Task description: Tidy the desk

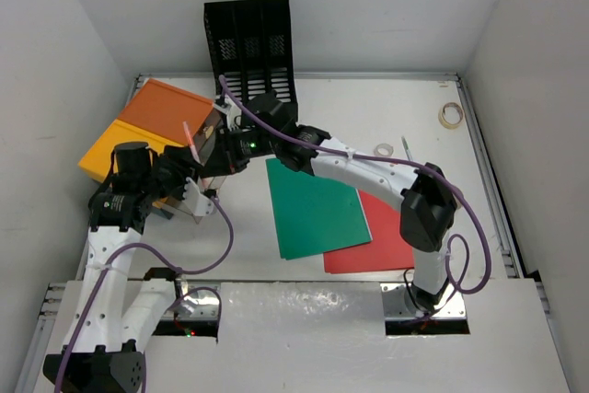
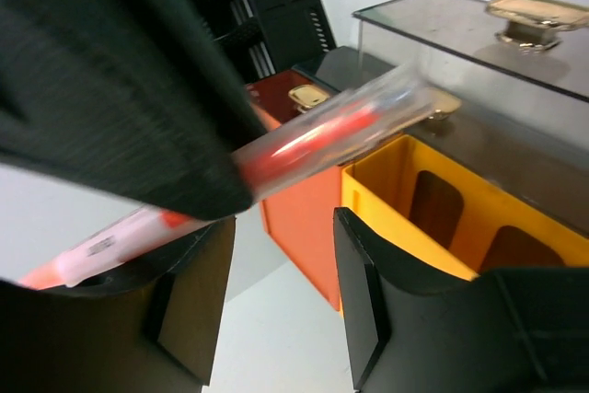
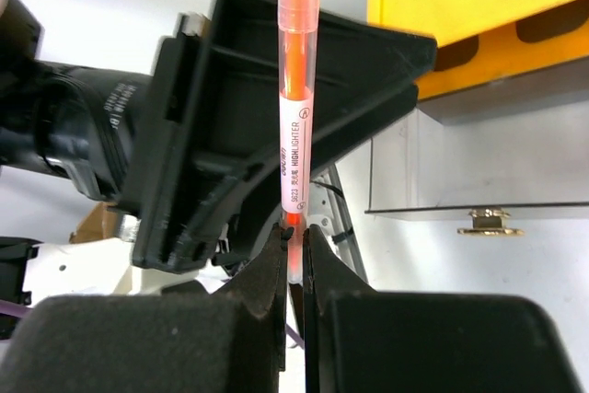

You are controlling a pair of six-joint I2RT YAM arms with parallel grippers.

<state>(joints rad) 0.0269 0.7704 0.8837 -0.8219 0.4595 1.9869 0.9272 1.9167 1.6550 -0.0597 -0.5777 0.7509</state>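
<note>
Two arms work over the desk (image 1: 368, 108), the white top that fills the floor of the walled cell. One orange highlighter (image 3: 294, 89) is in play.

The left arm rises from its base at the near left and bends toward the left wall. The left gripper (image 2: 283, 218) is partly open, and the highlighter crosses just past its fingertips. The right arm stretches from the near right, diagonally over the folders, to the far left. The right gripper (image 3: 293, 241) is pinched on the highlighter's lower end, and the pen stands straight up from its fingers in front of the left gripper.

Mid-desk lie two folders. One green folder (image 1: 313, 209) overlaps one red folder (image 1: 386, 241), and the right forearm passes above both.

Beyond the grippers, at the far left, sits one orange-and-yellow drawer box (image 1: 161, 108). The left wrist view shows its yellow drawer (image 2: 442, 218) open at the top, under a clear panel with brass knobs.

One black mesh rack (image 1: 250, 39) stands against the back wall, just behind the right wrist. One tape roll (image 1: 449, 115) lies at the far right, with a smaller ring (image 1: 384, 149) nearer the middle.
</note>
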